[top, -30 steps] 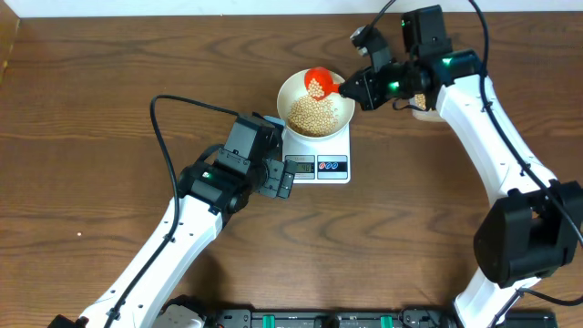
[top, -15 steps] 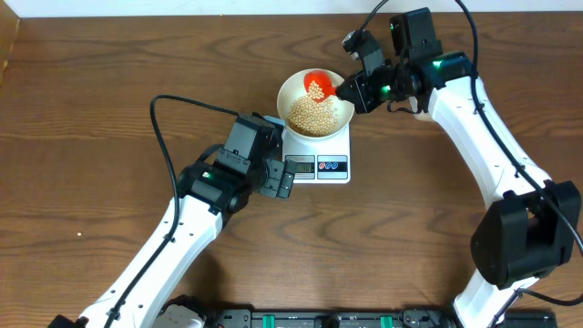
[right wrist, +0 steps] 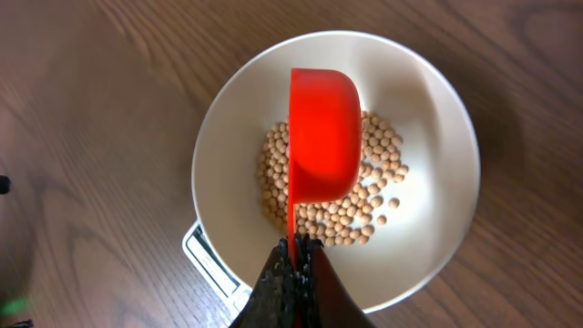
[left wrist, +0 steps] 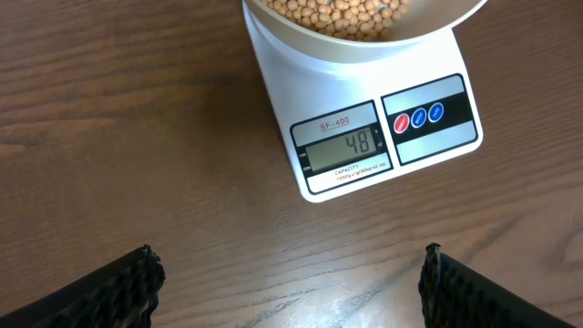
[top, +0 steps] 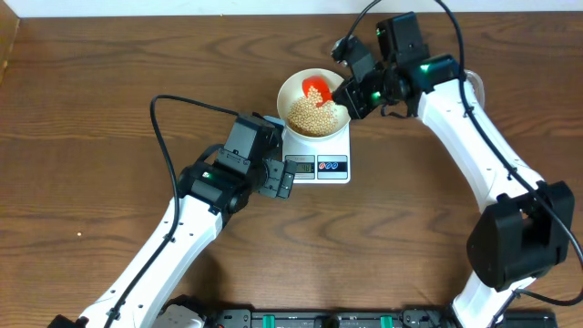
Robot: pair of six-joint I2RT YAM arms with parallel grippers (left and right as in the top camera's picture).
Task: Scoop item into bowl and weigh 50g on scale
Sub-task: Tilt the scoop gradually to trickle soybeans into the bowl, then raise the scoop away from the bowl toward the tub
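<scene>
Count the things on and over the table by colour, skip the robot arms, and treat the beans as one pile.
White: 2, the bowl and the scale
Red: 1, the scoop
Tan: 1, the pile of beans
Clear: 1, the cup behind the right arm
Total: 5

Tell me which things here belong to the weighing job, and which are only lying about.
Belong to the job:
beans
white bowl
scale, showing 48
red scoop, held by the right gripper

Only lying about or idle:
black cable on the robot arm
left gripper, open and empty, to the left of the scale
</scene>
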